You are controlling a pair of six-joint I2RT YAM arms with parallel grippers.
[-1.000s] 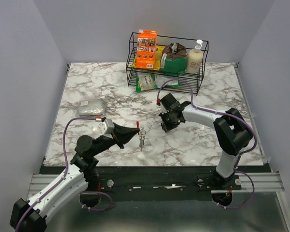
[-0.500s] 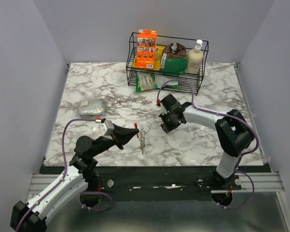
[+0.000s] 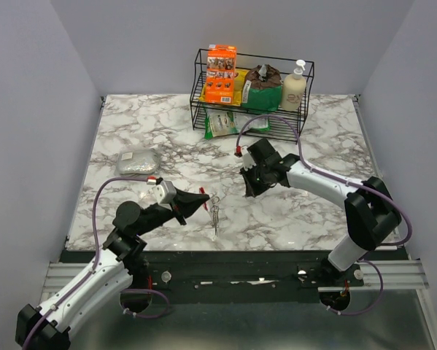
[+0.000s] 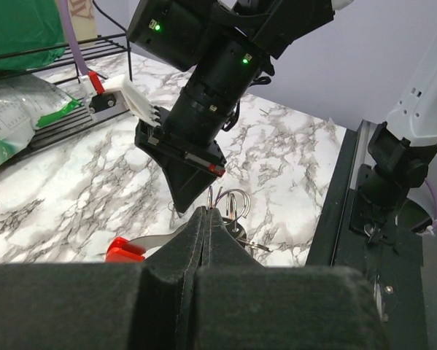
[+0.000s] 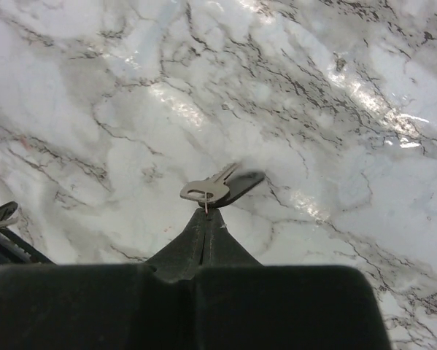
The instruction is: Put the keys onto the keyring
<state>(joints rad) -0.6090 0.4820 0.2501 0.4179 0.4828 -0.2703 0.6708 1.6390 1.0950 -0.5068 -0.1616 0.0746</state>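
The keys (image 3: 215, 209) left, single key (image 5: 206, 191) right — rack (image 3: 280, 125) behind.

From above, the keys (image 3: 215, 210) hanging at the left tool (image 3: 206, 197) are too small to count. In the left wrist view this tool covers the lower part of the keyring (image 4: 236, 200). In the right wrist view, the blade of the single key (image 5: 206, 190) blurs into its shadow.

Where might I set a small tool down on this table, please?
The white marble tabletop is bare at the back left, between the black wire rack and the silvery pouch, and right of the rack. Centre front is crowded: the left gripper holds the silver bunch of keys, the right gripper a single silver key.
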